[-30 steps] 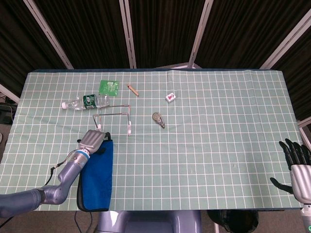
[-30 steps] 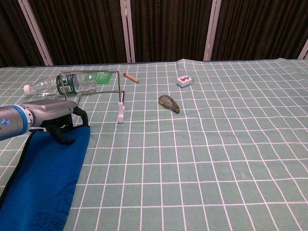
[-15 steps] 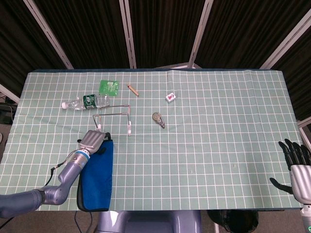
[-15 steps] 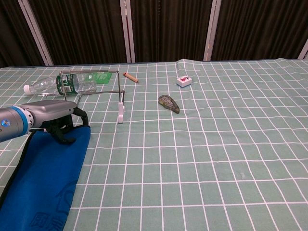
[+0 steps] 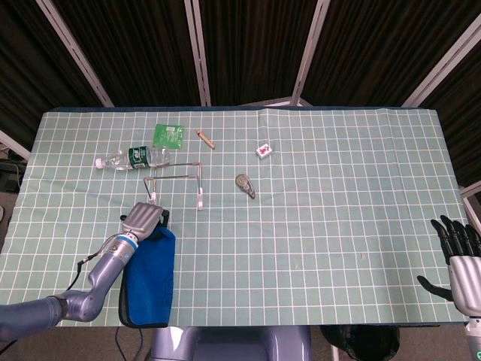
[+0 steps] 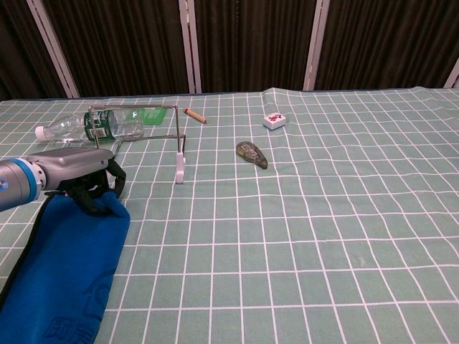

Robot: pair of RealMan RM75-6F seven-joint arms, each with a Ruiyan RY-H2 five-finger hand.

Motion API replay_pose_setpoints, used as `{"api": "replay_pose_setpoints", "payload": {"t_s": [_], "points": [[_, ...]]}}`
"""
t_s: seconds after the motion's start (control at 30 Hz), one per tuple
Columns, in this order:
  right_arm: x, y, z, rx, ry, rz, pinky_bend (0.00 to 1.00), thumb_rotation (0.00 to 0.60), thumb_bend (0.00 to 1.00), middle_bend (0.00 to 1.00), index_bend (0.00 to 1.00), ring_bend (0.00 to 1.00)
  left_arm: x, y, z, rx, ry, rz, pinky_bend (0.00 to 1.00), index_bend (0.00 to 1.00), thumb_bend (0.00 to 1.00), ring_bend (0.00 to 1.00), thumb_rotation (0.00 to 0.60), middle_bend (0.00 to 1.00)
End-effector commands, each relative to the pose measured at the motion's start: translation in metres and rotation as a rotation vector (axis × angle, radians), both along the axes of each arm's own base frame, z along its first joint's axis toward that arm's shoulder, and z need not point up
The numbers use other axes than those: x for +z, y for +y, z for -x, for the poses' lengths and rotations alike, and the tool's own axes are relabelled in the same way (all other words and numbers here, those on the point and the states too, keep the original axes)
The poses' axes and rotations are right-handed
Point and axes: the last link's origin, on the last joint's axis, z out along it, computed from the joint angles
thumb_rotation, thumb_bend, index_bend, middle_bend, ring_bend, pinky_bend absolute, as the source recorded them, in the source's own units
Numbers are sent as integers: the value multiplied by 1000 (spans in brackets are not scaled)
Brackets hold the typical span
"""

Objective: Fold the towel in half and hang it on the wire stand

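Note:
A blue towel (image 5: 150, 278) lies folded lengthwise at the table's front left, also seen as the towel (image 6: 64, 272) in the chest view. My left hand (image 5: 143, 219) sits at its far end with fingers curled around the bunched far edge, and the same left hand (image 6: 75, 168) grips it in the chest view. The wire stand (image 5: 201, 197) stands just beyond, its white foot (image 6: 179, 170) a little right of the hand. My right hand (image 5: 458, 252) hangs off the table's front right corner with fingers spread, holding nothing.
A plastic bottle (image 5: 128, 158) lies behind the stand, next to a green packet (image 5: 168, 134). A brown stick (image 5: 205, 139), a small white tile (image 5: 263, 150) and a grey oval object (image 5: 245, 185) lie mid-table.
The left hand's fingers have drawn the towel's far edge back, so that end now looks bunched and rounded instead of flat. The right hand has not moved.

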Motion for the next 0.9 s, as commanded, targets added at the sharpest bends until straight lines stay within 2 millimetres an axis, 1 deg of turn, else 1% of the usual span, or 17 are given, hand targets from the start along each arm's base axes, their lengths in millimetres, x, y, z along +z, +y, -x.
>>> {"api": "replay_pose_setpoints", "payload": {"t_s": [0.03, 0.07, 0.2, 0.3, 0.37, 0.47, 0.5, 0.57, 0.77, 0.9], "points": [[0, 0, 0, 0, 0, 0, 0, 600, 0, 0, 0, 0, 0, 0, 0, 1, 0, 2, 1000, 600, 448, 906, 600, 880], [0, 0, 0, 1, 0, 0, 0, 600, 0, 0, 0, 0, 1, 0, 0, 0, 0, 5, 1000, 600, 464, 906, 600, 880], [0, 0, 0, 2, 1, 0, 0, 600, 0, 0, 0, 0, 1, 0, -1, -2, 3, 10, 1000, 603, 586, 906, 600, 880], [0, 0, -1, 2, 1, -1, 0, 600, 0, 0, 0, 0, 2, 0, -1, -1, 2, 13, 1000, 613, 639, 906, 600, 880], [0, 0, -1, 2, 2, -1, 0, 600, 0, 0, 0, 0, 2, 0, -1, -1, 2, 13, 1000, 650, 677, 907, 600, 879], [0, 1, -1, 2, 1, -1, 0, 600, 0, 0, 0, 0, 3, 0, -2, -2, 1, 11, 1000, 755, 717, 906, 600, 879], [0, 1, -1, 3, 1, -1, 0, 600, 0, 0, 0, 0, 3, 0, -2, -2, -1, 11, 1000, 792, 729, 906, 600, 879], [0, 1, -1, 5, 1, -1, 0, 600, 0, 0, 0, 0, 5, -1, -2, -5, -3, 9, 1000, 820, 738, 906, 600, 879], [1, 2, -2, 9, -1, -1, 0, 600, 0, 0, 0, 0, 16, -4, -7, -30, -18, -9, 1000, 857, 745, 906, 600, 880], [2, 3, -3, 16, -6, 2, 0, 600, 0, 0, 0, 0, 38, -9, -20, -86, -41, -42, 1000, 886, 772, 908, 600, 889]]}}
